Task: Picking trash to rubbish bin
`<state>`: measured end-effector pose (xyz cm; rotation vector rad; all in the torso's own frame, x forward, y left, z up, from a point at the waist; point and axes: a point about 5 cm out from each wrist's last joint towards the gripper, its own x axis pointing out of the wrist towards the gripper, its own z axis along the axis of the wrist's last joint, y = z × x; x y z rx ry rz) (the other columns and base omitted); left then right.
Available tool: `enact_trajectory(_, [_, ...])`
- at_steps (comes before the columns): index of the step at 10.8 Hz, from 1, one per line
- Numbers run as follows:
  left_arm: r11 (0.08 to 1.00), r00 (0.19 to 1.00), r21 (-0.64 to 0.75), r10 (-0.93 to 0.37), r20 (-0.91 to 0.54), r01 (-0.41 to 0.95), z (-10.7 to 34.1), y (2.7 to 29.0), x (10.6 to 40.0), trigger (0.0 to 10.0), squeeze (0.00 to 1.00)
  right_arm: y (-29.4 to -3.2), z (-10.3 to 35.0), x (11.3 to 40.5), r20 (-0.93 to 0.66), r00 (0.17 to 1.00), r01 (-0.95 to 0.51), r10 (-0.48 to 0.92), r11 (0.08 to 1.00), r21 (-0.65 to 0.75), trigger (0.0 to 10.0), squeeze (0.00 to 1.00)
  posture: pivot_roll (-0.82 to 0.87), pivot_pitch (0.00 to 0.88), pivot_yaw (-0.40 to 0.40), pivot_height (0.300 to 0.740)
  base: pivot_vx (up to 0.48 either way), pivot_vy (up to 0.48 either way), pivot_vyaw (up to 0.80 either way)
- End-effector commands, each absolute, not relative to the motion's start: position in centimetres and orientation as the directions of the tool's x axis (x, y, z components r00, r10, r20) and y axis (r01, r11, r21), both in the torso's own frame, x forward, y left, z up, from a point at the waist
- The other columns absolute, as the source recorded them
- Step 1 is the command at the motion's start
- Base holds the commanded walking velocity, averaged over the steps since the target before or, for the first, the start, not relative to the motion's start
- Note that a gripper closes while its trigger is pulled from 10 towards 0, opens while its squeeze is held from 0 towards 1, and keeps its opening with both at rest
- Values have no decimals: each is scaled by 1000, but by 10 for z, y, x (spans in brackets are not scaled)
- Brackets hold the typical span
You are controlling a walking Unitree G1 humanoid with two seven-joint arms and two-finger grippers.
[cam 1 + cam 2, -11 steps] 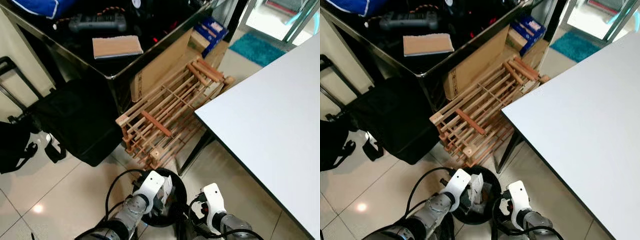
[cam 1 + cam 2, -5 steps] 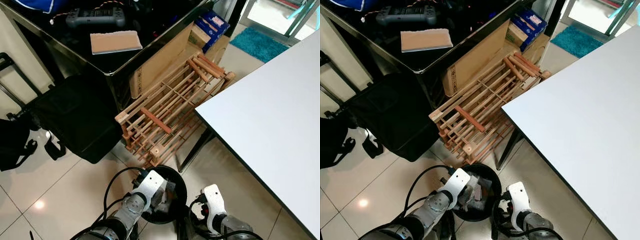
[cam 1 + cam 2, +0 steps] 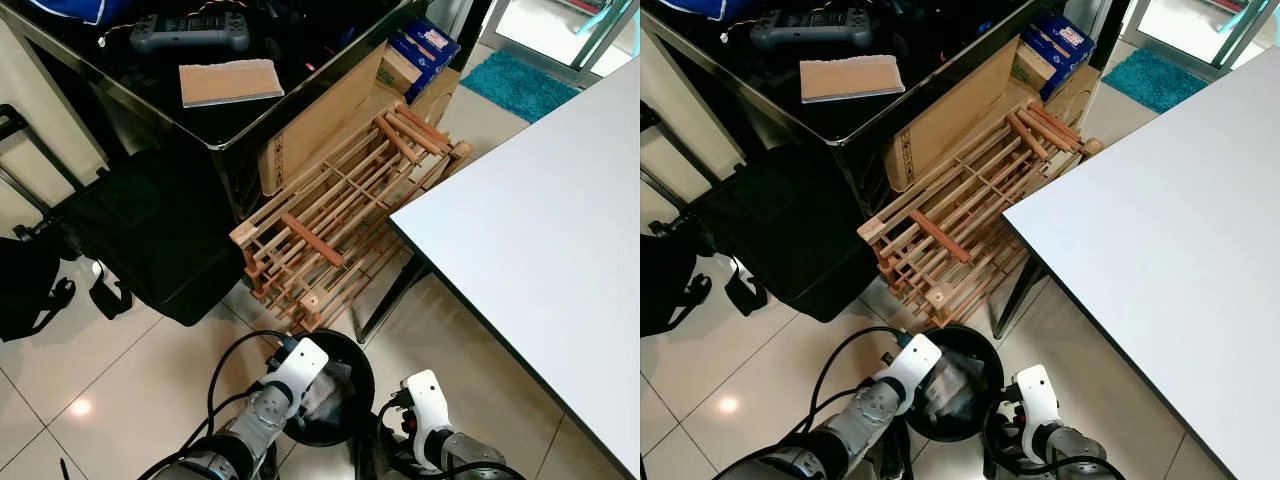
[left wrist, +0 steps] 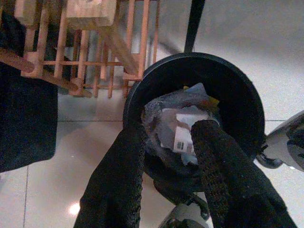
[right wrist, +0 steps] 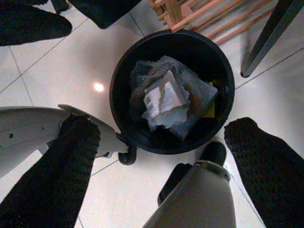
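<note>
Hovering left claw (image 4: 166, 137) now parted, trash (image 5: 166, 97) dropped into bin (image 5: 121, 76)

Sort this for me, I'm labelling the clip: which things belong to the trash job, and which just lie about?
Job:
round black rubbish bin
crumpled clear plastic wrapper inside it
left pincer, open above the bin

Lying about:
slatted wooden rack
white table
black bag
cardboard boxes

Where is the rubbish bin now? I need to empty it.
The rubbish bin stands on the floor tiles at the head views' bottom centre, just before the wooden rack, by the white table's leg.
</note>
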<state>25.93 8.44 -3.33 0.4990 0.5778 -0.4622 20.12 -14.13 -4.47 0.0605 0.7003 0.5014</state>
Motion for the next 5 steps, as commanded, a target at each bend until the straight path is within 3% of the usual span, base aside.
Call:
enact_trajectory(1, [823,764,290,-244,-598,489,-33,88,259,10000,0,-142,-48,197,-615,645,-406,454,885,228,10000,0,-179,283,-6,740,0,0,0])
enact_trajectory(5, [897,883,307,-164,-439,319,-18,111,272,10000,0,-133,-38,216,-573,670,-438,472,875,208,10000,0,-129,234,29,740,0,0,0])
